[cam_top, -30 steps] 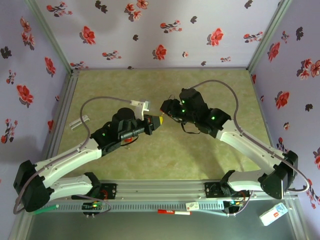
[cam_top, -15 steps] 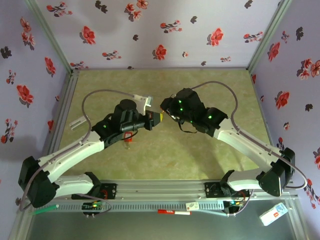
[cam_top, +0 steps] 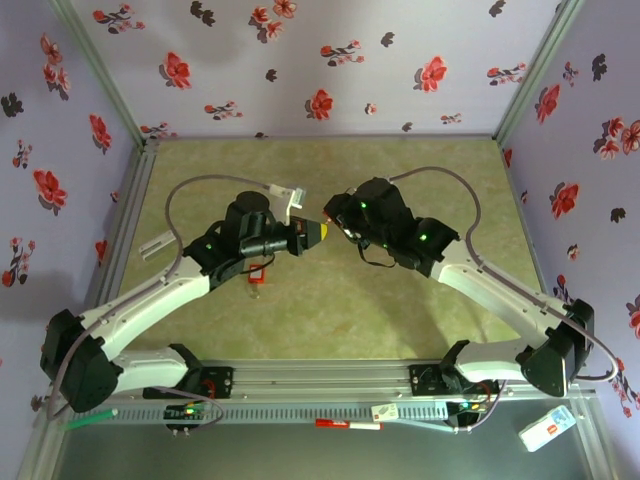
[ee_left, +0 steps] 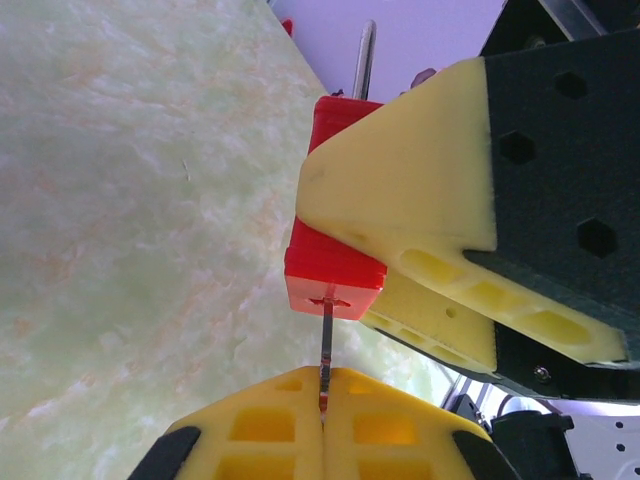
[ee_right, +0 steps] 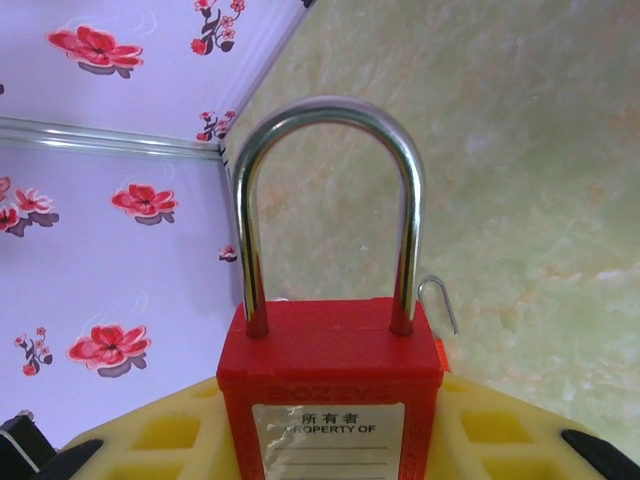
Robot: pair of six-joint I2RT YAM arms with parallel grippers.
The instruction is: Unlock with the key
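Here, the left gripper (ee_left: 322,400) has its yellow fingers pressed together on the key (ee_left: 326,345), whose thin blade meets the keyhole in the underside of the red padlock (ee_left: 335,265). To the right, the right gripper (ee_right: 330,400) pinches that padlock's body, with both legs of the shackle (ee_right: 325,115) seated.

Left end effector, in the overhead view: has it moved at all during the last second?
Yes. The left end effector has shifted slightly away from the near rail, toward the back wall.
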